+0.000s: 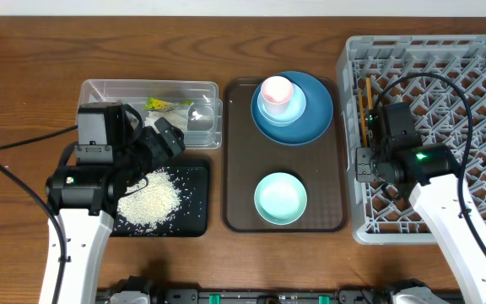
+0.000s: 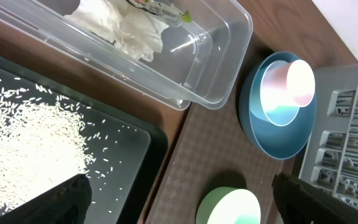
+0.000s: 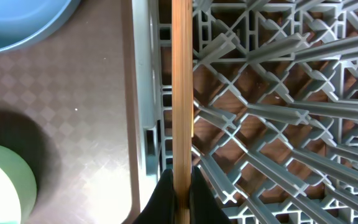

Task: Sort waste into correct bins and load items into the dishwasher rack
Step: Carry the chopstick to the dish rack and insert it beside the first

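Tub behind flat tray — left; serving tray centre; rack right.

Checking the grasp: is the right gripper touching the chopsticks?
Touching. The right wrist view shows the right gripper clamped against both sides of the chopsticks.

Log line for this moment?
right tool: shut on chopsticks at rack edge | left tool: open over black tray | tissue, wrapper in tub
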You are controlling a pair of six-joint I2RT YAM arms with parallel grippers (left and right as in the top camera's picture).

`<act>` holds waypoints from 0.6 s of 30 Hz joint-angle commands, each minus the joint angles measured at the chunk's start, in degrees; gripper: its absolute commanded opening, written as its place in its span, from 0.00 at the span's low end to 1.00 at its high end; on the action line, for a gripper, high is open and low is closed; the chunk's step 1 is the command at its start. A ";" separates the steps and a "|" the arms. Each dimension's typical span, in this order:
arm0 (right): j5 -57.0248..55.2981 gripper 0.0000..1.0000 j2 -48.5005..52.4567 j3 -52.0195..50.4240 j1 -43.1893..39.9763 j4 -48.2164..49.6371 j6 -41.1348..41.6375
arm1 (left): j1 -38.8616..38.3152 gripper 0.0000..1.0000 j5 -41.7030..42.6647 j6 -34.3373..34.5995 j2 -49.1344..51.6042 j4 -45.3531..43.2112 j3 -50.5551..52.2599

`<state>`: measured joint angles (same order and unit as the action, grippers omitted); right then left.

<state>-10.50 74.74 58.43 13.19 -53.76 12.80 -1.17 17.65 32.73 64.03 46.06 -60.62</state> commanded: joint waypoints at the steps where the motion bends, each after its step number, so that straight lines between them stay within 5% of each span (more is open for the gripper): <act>1: -1.75 0.01 0.37 0.81 -0.81 0.00 -0.92 | 0.28 0.96 -0.33 -0.81 0.07 -0.07 -0.48; 14: -2.34 0.02 4.20 0.81 -0.92 0.90 -0.92 | 0.28 0.96 -0.33 -0.81 0.07 -0.07 -0.46; 18: -3.52 0.23 4.81 0.81 -0.92 1.07 -0.90 | 0.28 0.96 -0.33 -0.81 0.07 -0.07 -0.46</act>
<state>-12.21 79.26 58.43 13.17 -52.82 12.47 -1.17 17.67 32.73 64.03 46.04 -60.62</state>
